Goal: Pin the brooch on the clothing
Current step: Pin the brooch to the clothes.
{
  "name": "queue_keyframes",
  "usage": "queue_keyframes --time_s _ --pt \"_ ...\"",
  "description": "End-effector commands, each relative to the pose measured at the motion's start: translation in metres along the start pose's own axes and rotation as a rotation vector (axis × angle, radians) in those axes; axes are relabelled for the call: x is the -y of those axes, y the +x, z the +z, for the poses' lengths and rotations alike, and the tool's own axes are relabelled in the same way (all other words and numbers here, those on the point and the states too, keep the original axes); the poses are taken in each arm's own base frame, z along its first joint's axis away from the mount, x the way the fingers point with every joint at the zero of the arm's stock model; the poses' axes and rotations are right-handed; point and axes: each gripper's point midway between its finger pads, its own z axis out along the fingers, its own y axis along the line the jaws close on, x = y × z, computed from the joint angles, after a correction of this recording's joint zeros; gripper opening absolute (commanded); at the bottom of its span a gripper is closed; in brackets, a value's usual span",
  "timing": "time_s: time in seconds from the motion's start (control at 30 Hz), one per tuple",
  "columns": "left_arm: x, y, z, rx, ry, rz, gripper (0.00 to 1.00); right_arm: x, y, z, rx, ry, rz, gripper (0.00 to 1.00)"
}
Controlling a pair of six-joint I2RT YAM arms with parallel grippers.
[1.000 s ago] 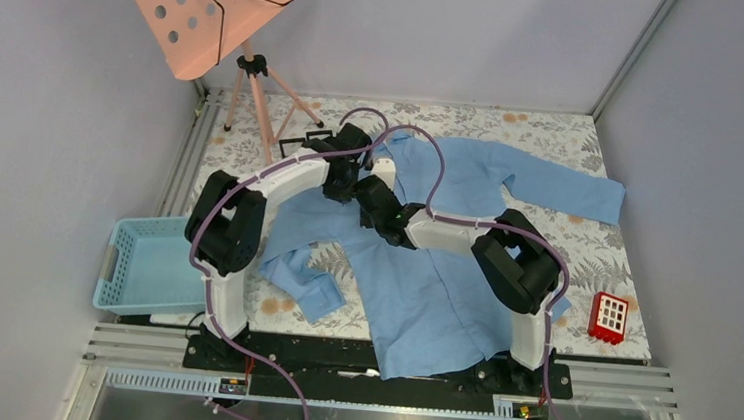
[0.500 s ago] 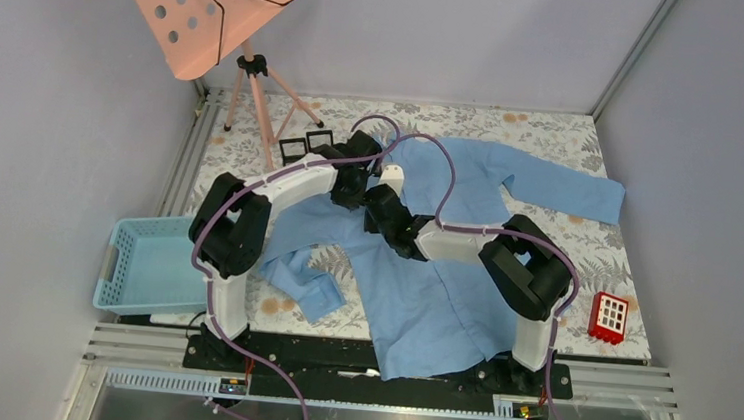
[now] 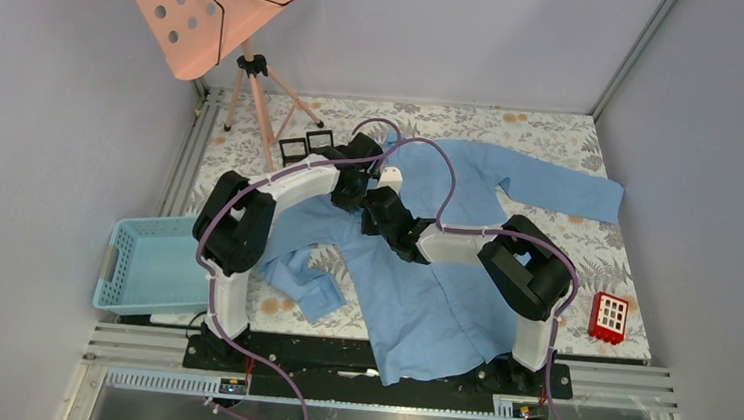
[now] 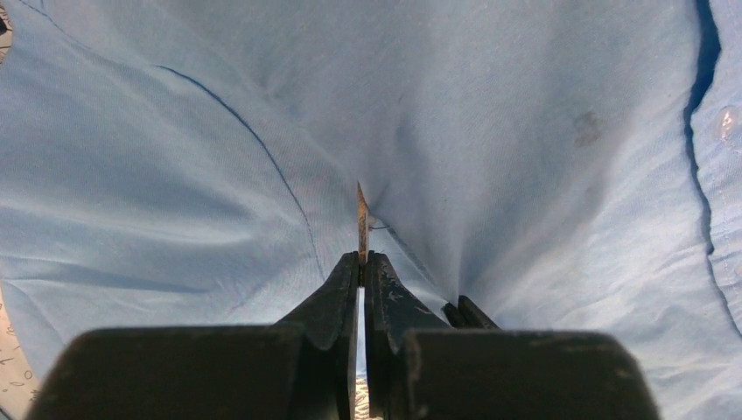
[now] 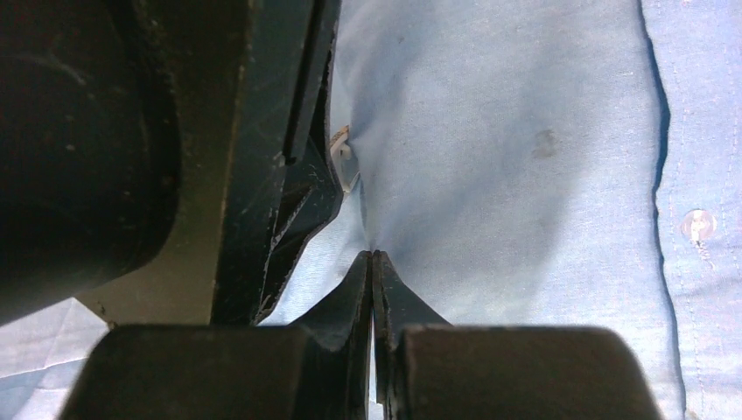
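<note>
The clothing, a light blue shirt (image 3: 452,287), lies spread on the table. Both grippers meet over its upper chest, left of the button placket. My left gripper (image 4: 361,255) is shut on the brooch (image 4: 360,219), a thin brownish piece seen edge-on, with its tip against the fabric (image 4: 525,131). Just right of it, my right gripper (image 5: 374,254) is shut on a small pinched fold of the shirt (image 5: 525,175), which is pulled up into a ridge. In the right wrist view the brooch (image 5: 343,150) shows beside the left gripper's dark fingers (image 5: 306,192).
A light blue plastic basket (image 3: 117,270) sits at the table's left edge. A pink music stand (image 3: 213,7) stands at the back left, with two small black frames (image 3: 305,145) near its legs. A red block (image 3: 608,317) lies at the right.
Both arms have shifted slightly over the shirt, uncovering more of the two black frames. Both grippers have stayed shut throughout.
</note>
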Motion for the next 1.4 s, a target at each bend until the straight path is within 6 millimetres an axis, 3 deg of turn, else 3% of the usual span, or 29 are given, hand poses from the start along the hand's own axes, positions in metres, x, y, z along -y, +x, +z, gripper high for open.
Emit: queue_keyframes --time_s 0.0,0.8,1.37 --pt "0.012 -0.01 -0.005 0.026 0.042 0.017 0.0 -0.033 -0.037 -0.014 0.095 -0.124 0.018 0.0" --pt "0.019 -0.022 -0.017 0.098 0.1 0.008 0.0 -0.047 -0.009 -0.003 -0.016 -0.2 0.003 0.0" --pt "0.019 -0.028 -0.023 0.112 0.164 -0.06 0.0 -0.042 -0.003 -0.005 -0.012 -0.191 0.041 0.0"
